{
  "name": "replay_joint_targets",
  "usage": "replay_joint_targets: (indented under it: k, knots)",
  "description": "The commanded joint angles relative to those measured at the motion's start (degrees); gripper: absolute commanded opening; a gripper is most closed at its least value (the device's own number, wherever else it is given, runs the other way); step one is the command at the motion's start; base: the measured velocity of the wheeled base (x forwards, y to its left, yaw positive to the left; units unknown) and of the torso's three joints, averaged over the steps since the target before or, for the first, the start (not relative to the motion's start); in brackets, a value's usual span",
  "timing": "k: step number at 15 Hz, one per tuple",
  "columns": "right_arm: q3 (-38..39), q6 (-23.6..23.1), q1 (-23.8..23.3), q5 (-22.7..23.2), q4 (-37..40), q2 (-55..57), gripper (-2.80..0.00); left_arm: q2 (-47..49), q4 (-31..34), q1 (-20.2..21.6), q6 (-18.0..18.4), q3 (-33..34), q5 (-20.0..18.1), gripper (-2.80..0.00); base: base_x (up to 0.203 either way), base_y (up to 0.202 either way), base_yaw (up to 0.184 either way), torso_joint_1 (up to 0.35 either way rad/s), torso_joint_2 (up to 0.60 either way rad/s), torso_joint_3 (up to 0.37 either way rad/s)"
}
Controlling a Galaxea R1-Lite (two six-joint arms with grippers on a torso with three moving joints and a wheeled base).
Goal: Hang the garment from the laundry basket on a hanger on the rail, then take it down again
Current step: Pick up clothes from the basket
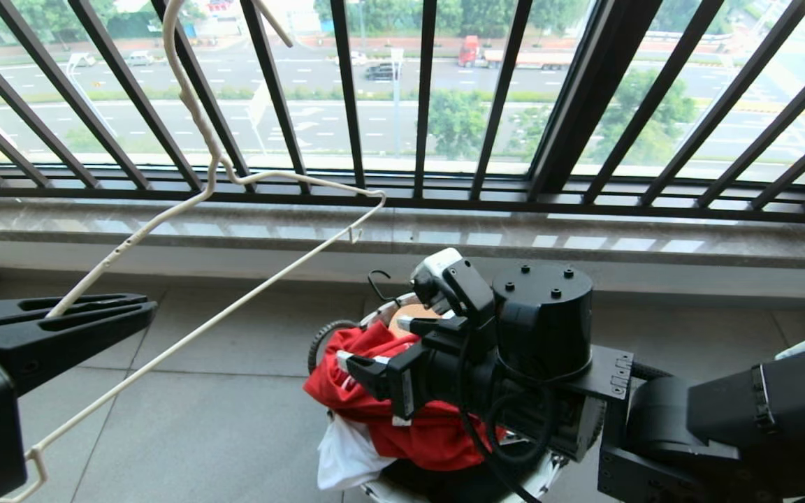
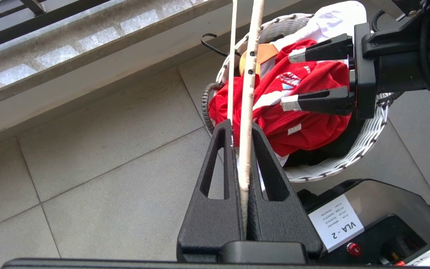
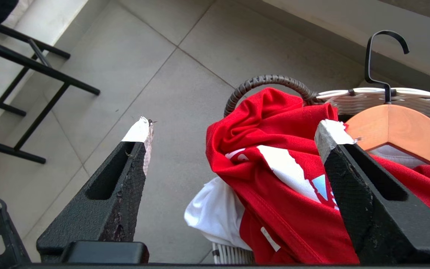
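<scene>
fingers of the right gripper (image 1: pixel 367 347) spread wide, empty, over the red garment (image 1: pixel 374 391) heaped in the laundry basket (image 2: pixel 353 157). left gripper (image 2: pixel 242 149) clamps the cream hanger (image 1: pixel 235 307). risk — closing could snag the white cloth (image 1: pixel 343 457) beneath.

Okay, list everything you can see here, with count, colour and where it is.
garment: one, red, heaped in the basket
laundry basket: one, white wicker, on the floor below the sill
white cloth: one, hanging over the basket's rim
wooden hanger: one, light wood with black hook, in the basket
hanger: one, cream-white wire, held at the left
window railing: black bars, above the sill
left gripper: black, jaws shut on the wire hanger
right gripper: black, jaws open over the garment
</scene>
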Motion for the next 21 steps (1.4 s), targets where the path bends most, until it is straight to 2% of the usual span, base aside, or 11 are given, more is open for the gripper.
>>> replay_joint_targets:
  k: [1,2,4,8,12,15,17,20,21]
  knots:
    - [-0.1,-0.5,-0.4,0.0,0.2,-0.2,0.0,0.0,0.1,0.0,0.0,0.0,0.2,-2.8,0.0,0.0,0.0,0.0,0.0,0.0]
    - [-0.2,-0.7,-0.4,0.0,0.4,-0.2,-2.8,0.0,0.1,0.0,0.0,0.0,0.2,-2.8,0.0,0.0,0.0,0.0,0.0,0.0]
    - [-0.2,-0.8,-0.4,0.0,1.9,-0.2,-2.8,0.1,0.1,0.0,0.0,0.2,0.2,-2.8,0.0,0.0,0.0,0.0,0.0,0.0]
    - [-1.6,-1.3,0.4,0.0,10.2,0.0,-2.8,0.4,0.1,0.0,0.0,0.3,0.2,-2.8,0.0,0.0,0.0,0.0,0.0,0.0]
    - [-1.5,-1.0,4.5,-1.2,10.1,3.0,-2.8,0.5,-0.1,0.0,-0.3,0.0,0.2,-2.8,0.0,0.0,0.0,0.0,0.0,0.0]
    - [-2.7,-1.6,6.4,-2.1,8.9,6.1,-2.8,0.3,-6.4,0.1,0.0,0.4,0.6,-2.8,0.0,0.0,0.0,0.0,0.0,0.0]
    - [-3.4,-6.7,6.7,-3.5,8.7,8.4,-2.8,0.1,-6.5,0.1,0.1,0.4,0.7,-2.8,0.0,0.0,0.0,0.0,0.0,0.0]
    - [-4.5,-9.6,6.5,-3.8,8.5,11.1,-2.8,-0.2,-6.5,0.1,0.2,0.5,0.6,-2.8,0.0,0.0,0.0,0.0,0.0,0.0]
    - [-5.2,-10.4,6.5,-3.8,8.4,11.9,0.0,-0.1,-6.5,0.1,0.2,0.5,0.6,-2.8,0.0,0.0,0.0,0.0,0.0,0.0]
